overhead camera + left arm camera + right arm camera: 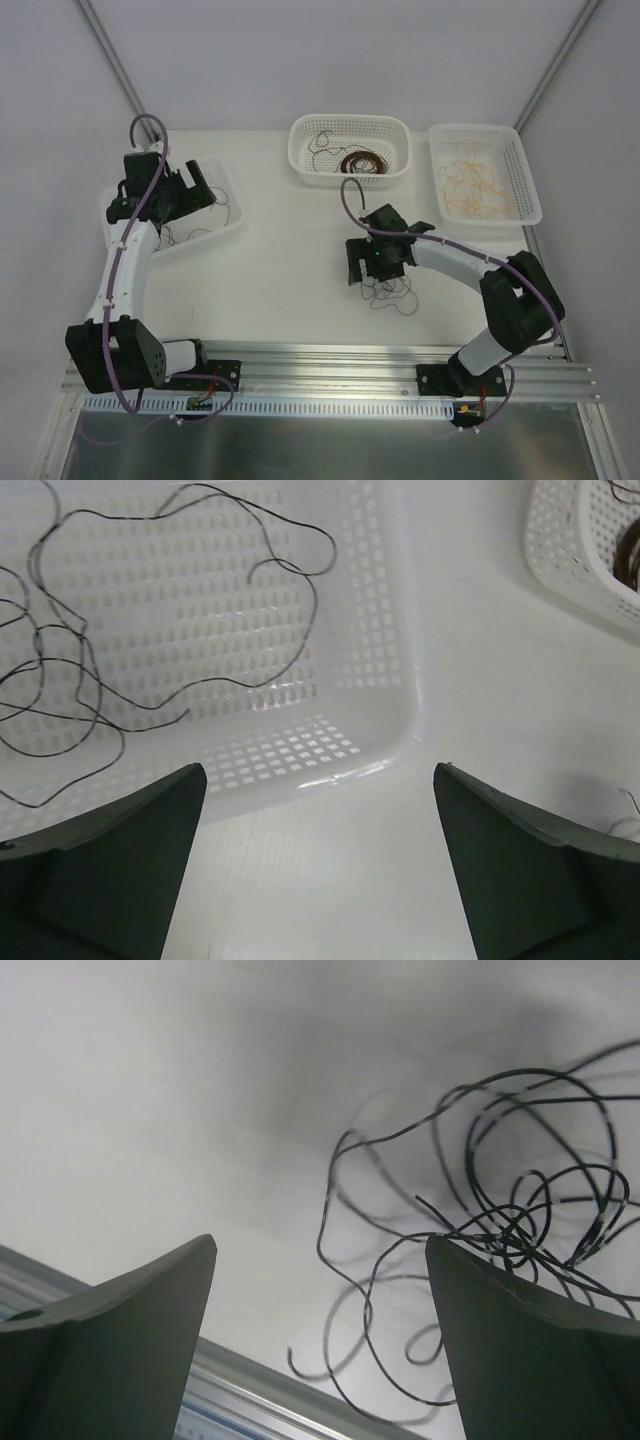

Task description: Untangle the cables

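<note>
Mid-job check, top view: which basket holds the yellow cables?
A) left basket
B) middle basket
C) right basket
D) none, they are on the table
C: the yellow cables lie inside the right basket, while the middle basket holds only dark cables.

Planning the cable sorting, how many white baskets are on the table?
3: the left basket under the left arm, the middle basket at the back, the right basket at the back right corner. None appears hidden.
</note>
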